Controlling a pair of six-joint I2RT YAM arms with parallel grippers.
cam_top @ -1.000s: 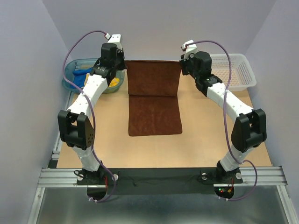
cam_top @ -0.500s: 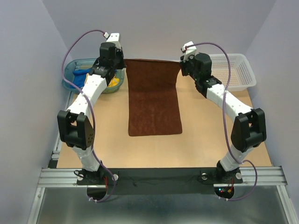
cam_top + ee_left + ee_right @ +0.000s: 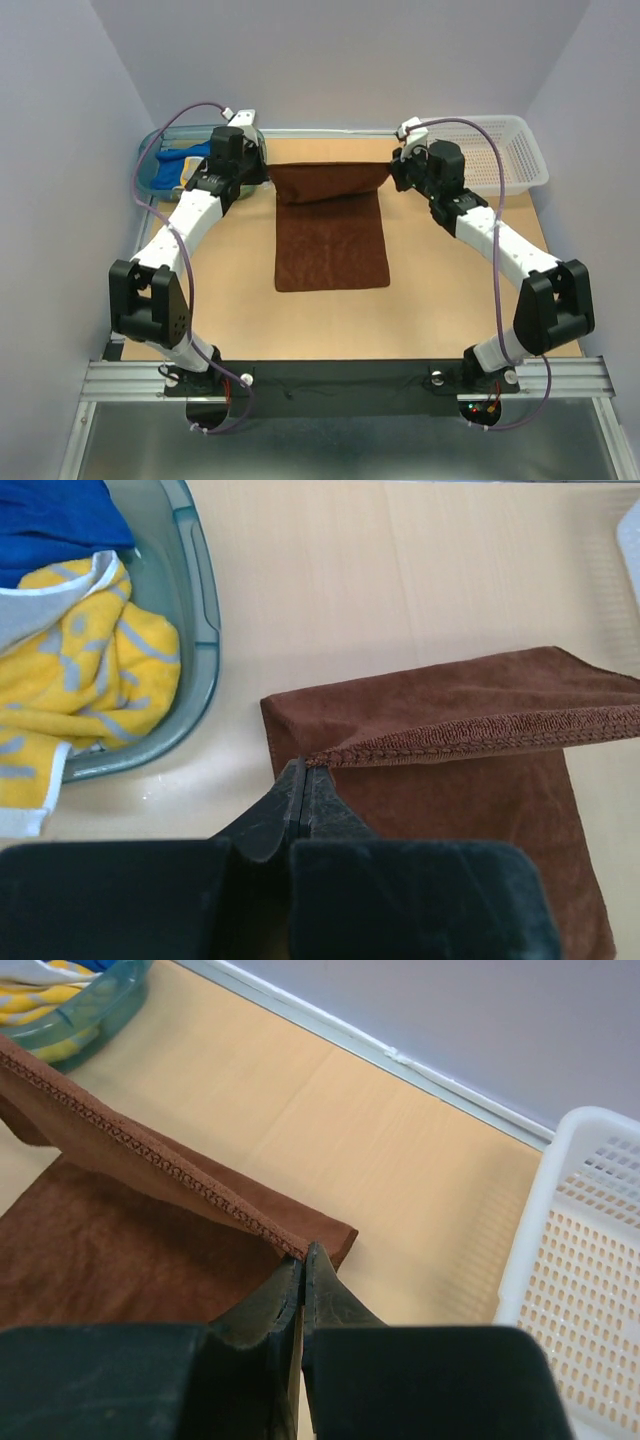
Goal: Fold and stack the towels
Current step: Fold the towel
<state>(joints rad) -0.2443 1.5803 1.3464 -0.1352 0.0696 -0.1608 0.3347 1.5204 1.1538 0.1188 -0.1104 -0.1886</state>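
Note:
The rust-brown towel (image 3: 332,238) lies lengthwise in the middle of the table, its far edge lifted and folded forward over itself. My left gripper (image 3: 262,172) is shut on that edge's left corner (image 3: 318,757). My right gripper (image 3: 396,170) is shut on its right corner (image 3: 296,1248). The stitched hem (image 3: 480,735) hangs taut between them, above the lower layer (image 3: 110,1250). The yellow patterned towel (image 3: 70,680) and the blue towel (image 3: 55,520) lie crumpled in the teal tub (image 3: 150,170) at the far left.
A white slotted basket (image 3: 510,150) stands at the far right corner, close to my right arm. The tub's rim (image 3: 205,630) is just left of the brown towel. Bare wooden table shows on both sides of the towel and in front of it.
Both grippers have come down and toward the near side with the towel's far edge. The towel, held up high and stretched before, now folds over itself.

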